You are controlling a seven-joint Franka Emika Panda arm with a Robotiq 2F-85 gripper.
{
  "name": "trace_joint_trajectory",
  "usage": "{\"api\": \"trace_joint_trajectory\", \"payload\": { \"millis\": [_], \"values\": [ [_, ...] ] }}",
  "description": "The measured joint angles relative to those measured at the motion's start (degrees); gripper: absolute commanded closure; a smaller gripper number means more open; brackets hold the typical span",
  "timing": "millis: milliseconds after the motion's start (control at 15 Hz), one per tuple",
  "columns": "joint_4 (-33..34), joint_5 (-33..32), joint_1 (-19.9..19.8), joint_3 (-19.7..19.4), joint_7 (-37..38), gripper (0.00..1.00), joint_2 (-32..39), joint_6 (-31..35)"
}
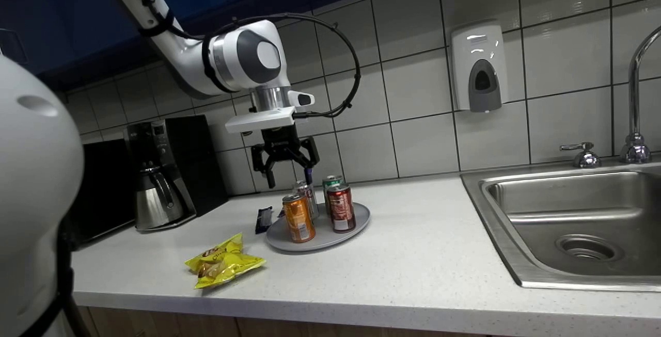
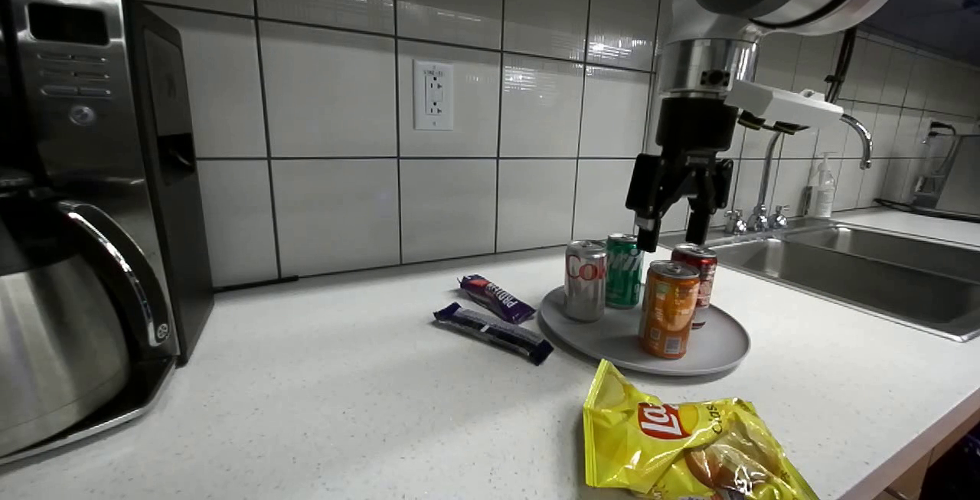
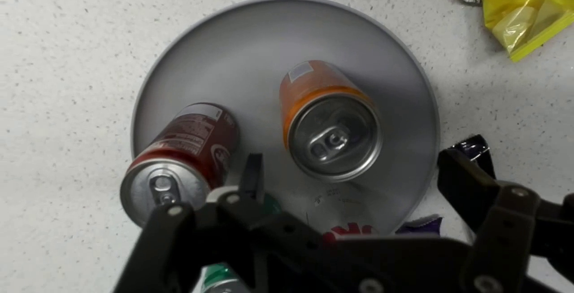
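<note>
The hand hangs above the plate, its fingers spread and gripping nothing. An orange can, a red can, a silver can and a green can all stand on that plate, so the setting-down of cans looks done; a yellow chip bag, a purple bar and a dark bar lie off it on the tabletop, and whether anything is left to do with them I cannot tell. Each can is upright, its long axis vertical; the wrist view shows the lids of the orange and red ones pointing up. The dark bar lies flat, one end near the plate's edge.
</note>
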Motion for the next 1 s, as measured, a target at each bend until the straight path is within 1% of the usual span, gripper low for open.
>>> {"api": "trace_joint_trajectory", "payload": {
  "millis": [267, 533, 1000],
  "values": [
    [-1.38, -1.72, 0.0, 0.29, 0.51, 0.0, -3.18, -0.01],
    [-4.82, -4.55, 0.0, 0.91, 1.79, 0.0, -7.39, 0.05],
    [-11.81, -4.95, 0.11, 2.93, 3.38, 0.0, -16.76, -0.31]
  ]
}}
